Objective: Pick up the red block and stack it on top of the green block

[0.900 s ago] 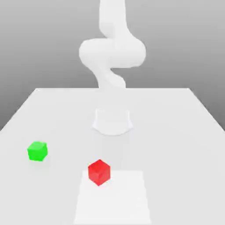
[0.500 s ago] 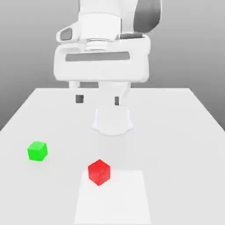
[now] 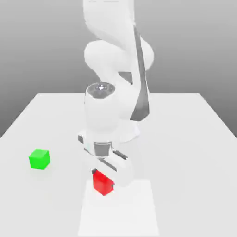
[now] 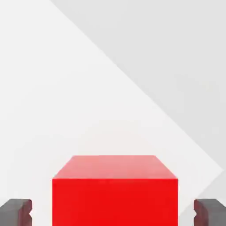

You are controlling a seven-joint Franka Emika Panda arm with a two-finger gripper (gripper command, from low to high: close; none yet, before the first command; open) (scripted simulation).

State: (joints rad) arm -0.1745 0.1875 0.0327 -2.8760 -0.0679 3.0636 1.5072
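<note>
Gripper (image 3: 103, 178): parted moderately wider than the red cube (image 4: 114, 203), with a gap on each side; nothing gripped. The cube sits at the exterior view's lower centre. Risk: closing off-centre could nudge or twist it. The green cube (image 3: 39, 159), exterior view's left, risks toppling the stack if placement is misaligned.

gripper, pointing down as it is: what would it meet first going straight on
Probably the white sheet or the table just under it: the open gripper already straddles the red cube, a gap on each side. How far down remains is hard to judge.
</note>
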